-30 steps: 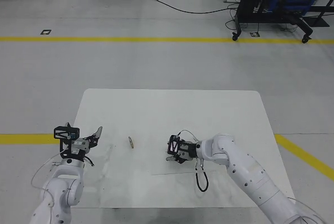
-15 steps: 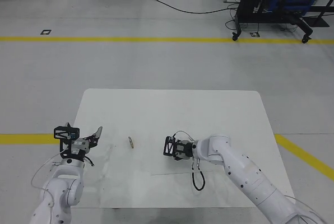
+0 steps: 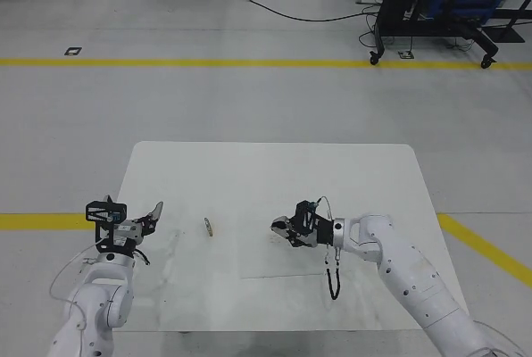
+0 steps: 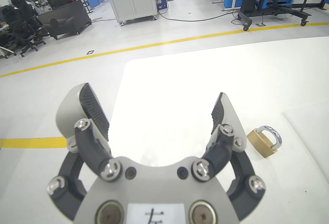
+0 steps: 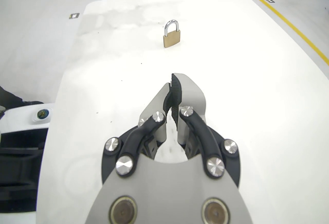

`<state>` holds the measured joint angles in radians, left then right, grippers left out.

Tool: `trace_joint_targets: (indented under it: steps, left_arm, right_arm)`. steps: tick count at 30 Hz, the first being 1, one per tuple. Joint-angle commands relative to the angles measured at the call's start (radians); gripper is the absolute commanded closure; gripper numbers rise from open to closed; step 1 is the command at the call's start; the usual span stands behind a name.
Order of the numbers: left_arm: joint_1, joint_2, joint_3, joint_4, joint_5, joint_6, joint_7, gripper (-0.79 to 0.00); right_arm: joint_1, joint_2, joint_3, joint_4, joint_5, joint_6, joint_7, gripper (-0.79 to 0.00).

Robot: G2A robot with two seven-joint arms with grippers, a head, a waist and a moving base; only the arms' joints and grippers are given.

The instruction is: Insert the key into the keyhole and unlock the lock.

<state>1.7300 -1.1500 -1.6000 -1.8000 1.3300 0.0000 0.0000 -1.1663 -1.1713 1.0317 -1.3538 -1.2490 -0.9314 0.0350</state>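
Seen in the top view, the padlock is only a thin brass sliver on the table, about midway between the near and far edges and closer to the left edge than the right. The wrist views tell us more. In the right wrist view the padlock faces us, brass body below and steel shackle closed above, apparently standing on its base. In the left wrist view the padlock sits near one finger of the left gripper, not touching it.

The left gripper straddles the table's left edge with its jaws spread wide and nothing between them. The right gripper hangs about midway between the left and right edges, well apart from the padlock. Its own view shows the right gripper with the ribbed pads pressed together (whether they pinch anything we cannot tell).

Bare tabletop lies between the padlock and each gripper, and the far half of the table is open.
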Motion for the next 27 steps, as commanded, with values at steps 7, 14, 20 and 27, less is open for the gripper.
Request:
trace_joint_targets:
  steps: [7, 14, 20, 27]
  left_arm:
    - [0.000, 0.000, 0.000, 0.000, 0.000, 0.000, 0.000, -0.785]
    - [0.000, 0.000, 0.000, 0.000, 0.000, 0.000, 0.000, -0.785]
    - [0.000, 0.000, 0.000, 0.000, 0.000, 0.000, 0.000, -0.785]
    - [0.031, -0.007, -0.028, -0.044, -0.270, -0.127, 0.037, -0.785]
  right_arm:
    - [-0.005, -0.001, -0.002, -0.007, 0.012, 0.007, -0.008, 0.000]
    - [0.046, -0.019, -0.022, 0.047, 0.221, -0.081, -0.189, 0.000]
    - [0.074, -0.020, -0.044, 0.064, 0.250, -0.081, -0.153, 0.000]
    - [0.063, -0.021, -0.048, 0.074, 0.269, -0.079, -0.155, 0.000]
